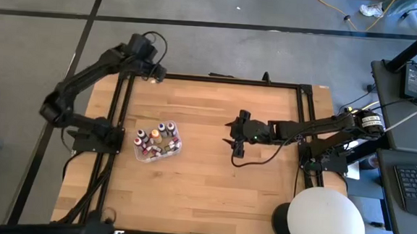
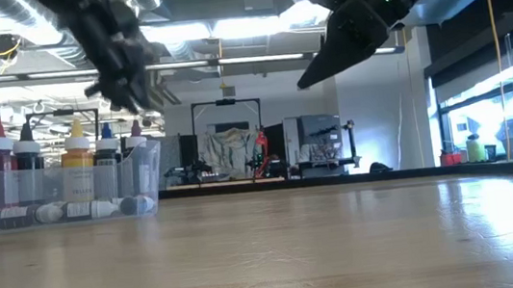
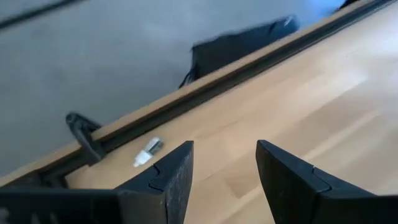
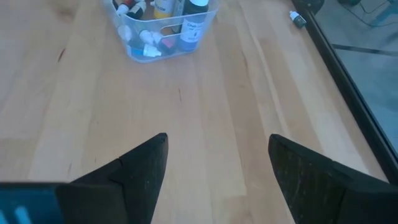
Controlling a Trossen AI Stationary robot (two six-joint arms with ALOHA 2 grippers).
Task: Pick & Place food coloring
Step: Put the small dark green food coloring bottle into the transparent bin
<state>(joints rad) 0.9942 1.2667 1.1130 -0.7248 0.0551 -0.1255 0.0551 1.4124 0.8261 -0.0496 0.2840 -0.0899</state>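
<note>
While the tray (image 1: 138, 150) of food coloring bottles (image 1: 158, 138) sits left of middle in the high view, the right hand (image 1: 231, 143) hangs spread and empty mid-frame.

In the left wrist view, the left hand (image 3: 224, 177) is half spread, empty. 1 small bottle (image 3: 148, 151) lies at lower left by the tabletop (image 3: 323, 106) edge; a bump could knock it off.

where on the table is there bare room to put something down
Bare wood runs along the near edge of the table, and between the clear tray and the open right pincer. Crowded: the tray, packed with food coloring bottles. One stray bottle lies near the left pincer.
</note>
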